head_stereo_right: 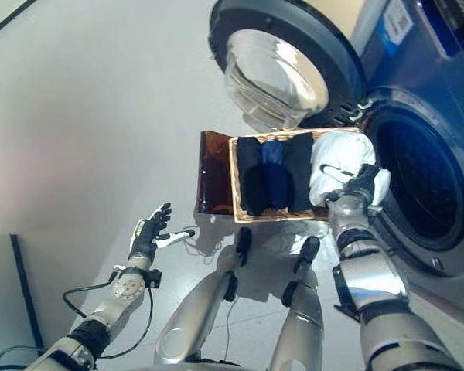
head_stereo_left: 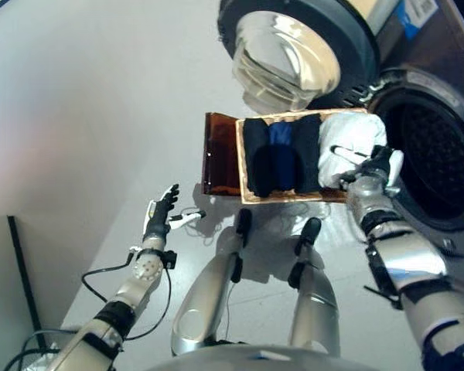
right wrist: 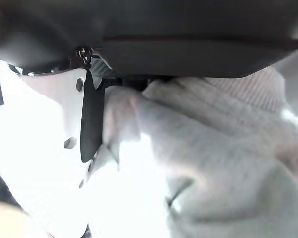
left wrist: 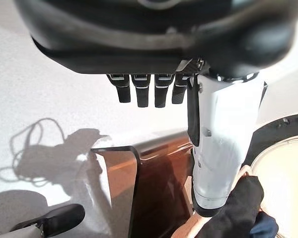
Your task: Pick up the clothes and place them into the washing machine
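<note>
The washing machine point(head_stereo_right: 417, 185) stands at the far right, its round door point(head_stereo_right: 282, 66) swung open to the left. Just left of its drum opening, a brown tray point(head_stereo_left: 220, 154) holds folded black and blue clothes point(head_stereo_left: 282, 154) and, at its right end, a white garment point(head_stereo_left: 352, 139). The right hand point(head_stereo_left: 371, 171) rests on the white garment, fingers curled into the cloth. The left hand point(head_stereo_left: 161, 212) hovers over the floor at the near left, fingers straight, holding nothing.

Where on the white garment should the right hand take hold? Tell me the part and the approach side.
Grip the raised bunched fold of the white garment at the washer-side end of the tray, coming from above on the robot's right. The right hand is already on it there, and the open drum lies just beyond.
</note>
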You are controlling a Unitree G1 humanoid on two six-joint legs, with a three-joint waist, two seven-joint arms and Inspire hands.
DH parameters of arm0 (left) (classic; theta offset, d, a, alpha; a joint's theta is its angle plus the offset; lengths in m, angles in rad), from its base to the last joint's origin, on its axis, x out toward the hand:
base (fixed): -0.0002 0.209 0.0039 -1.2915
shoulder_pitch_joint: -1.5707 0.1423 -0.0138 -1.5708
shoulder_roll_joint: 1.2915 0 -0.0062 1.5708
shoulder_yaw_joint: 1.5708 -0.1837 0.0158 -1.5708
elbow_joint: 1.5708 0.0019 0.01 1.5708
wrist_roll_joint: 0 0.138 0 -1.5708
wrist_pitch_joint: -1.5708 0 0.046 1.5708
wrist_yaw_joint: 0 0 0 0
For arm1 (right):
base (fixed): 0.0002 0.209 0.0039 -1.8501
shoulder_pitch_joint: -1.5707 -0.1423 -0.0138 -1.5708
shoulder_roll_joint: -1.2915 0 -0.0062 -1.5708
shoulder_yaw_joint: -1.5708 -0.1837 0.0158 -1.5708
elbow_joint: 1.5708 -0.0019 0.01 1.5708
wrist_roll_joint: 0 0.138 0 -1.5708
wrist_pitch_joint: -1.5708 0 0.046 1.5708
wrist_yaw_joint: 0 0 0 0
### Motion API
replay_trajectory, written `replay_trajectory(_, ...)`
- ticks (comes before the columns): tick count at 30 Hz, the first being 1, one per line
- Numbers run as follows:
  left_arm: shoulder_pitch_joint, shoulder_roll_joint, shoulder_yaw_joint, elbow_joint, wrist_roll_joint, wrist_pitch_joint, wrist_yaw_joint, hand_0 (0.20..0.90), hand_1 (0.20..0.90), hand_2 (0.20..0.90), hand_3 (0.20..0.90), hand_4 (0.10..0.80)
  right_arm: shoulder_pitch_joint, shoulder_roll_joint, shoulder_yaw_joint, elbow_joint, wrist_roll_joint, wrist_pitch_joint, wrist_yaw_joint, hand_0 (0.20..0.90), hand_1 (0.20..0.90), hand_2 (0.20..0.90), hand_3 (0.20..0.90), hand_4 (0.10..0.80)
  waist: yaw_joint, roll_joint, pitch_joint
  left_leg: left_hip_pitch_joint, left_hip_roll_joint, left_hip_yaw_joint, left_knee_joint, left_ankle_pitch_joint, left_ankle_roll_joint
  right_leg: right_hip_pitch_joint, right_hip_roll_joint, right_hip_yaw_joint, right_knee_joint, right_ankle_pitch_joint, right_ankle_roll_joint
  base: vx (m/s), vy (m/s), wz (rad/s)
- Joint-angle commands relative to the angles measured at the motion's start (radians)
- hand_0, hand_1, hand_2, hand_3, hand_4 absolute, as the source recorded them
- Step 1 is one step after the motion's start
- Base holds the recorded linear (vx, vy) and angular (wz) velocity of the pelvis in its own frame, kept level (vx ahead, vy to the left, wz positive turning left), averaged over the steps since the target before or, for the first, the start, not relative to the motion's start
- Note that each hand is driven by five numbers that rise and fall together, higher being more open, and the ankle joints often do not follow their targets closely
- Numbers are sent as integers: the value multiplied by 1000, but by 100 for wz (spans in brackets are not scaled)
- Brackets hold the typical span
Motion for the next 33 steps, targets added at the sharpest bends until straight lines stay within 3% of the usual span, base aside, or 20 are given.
replay_trajectory(1,21,48,54,-23,-25,-84,24,900,900,900,900,800,-9,25,-46,-139,239,-204,52,200,200,200,200,300,13,-25,-27,-87,-4,32,84,-79,-63,68,-28,37,-24,-47,16,2,-10,-12)
replay_trajectory(5,15,5,54,-9,-58,-94,6,900,900,900,900,800,69,135,-171,-235,540,-304,187,200,200,200,200,300,0,1,-33,-89,-5,40,88,-87,-58,57,-32,48,-23,-51,17,12,16,-13)
replay_trajectory(19,14,-53,-2,39,-100,-96,-52,900,900,900,900,800,56,194,-320,-293,814,-418,334,200,200,200,200,300,4,68,-64,-88,-19,55,87,-94,-58,45,-46,70,-24,-54,21,27,15,-2)
replay_trajectory(26,16,-51,-14,47,-114,-98,-55,900,900,900,900,800,6,155,-342,-310,803,-455,304,200,200,200,200,300,3,88,-68,-96,-18,63,89,-95,-58,22,-41,89,-5,-63,16,23,-3,-7)
replay_trajectory(33,35,-38,-15,58,-123,-100,-51,900,900,900,900,800,-89,-2,-421,-303,729,-513,193,200,200,200,200,300,4,120,-79,-96,-15,61,75,-91,-64,5,-34,98,6,-75,15,29,-10,-2)
